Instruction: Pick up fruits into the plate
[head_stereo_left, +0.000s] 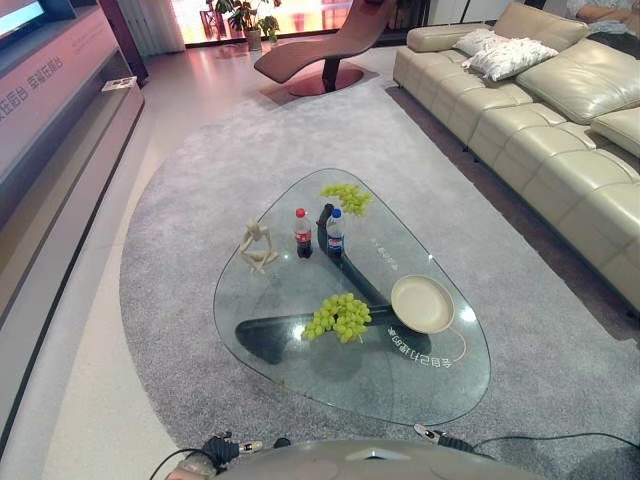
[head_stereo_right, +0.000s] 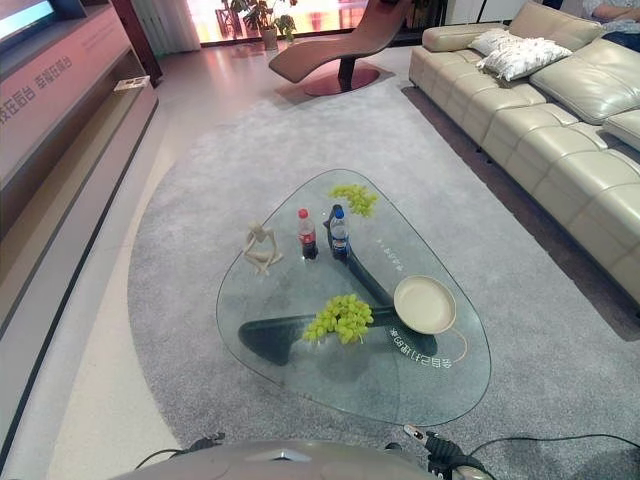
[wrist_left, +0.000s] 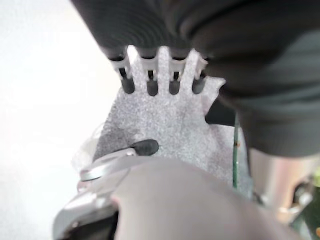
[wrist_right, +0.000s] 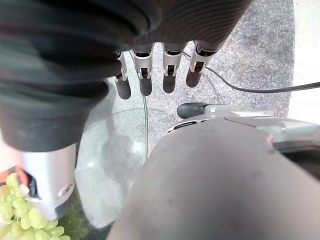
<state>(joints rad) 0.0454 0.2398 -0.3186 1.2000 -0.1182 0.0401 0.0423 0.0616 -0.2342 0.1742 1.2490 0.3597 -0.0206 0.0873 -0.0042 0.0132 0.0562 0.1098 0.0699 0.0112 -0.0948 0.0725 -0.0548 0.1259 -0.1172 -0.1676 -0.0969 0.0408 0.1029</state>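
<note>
A rounded-triangle glass table (head_stereo_left: 300, 380) on grey carpet (head_stereo_left: 180, 240) carried a smooth cream plate (head_stereo_left: 422, 303), a knobbly green grape bunch (head_stereo_left: 339, 316) just beside it, and a second bunch (head_stereo_left: 347, 197) at the far end. Both the left hand (wrist_left: 160, 80) and right hand (wrist_right: 157, 75) hung with fingers straight and relaxed, holding nothing. They were at the table's near edge; the nearer grapes lay well beyond them, toward the right hand's side.

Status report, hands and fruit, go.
Both hands open: left hand, right hand, holding nothing. Two grape bunches on table, plate empty. Bottles beside far bunch.
</note>
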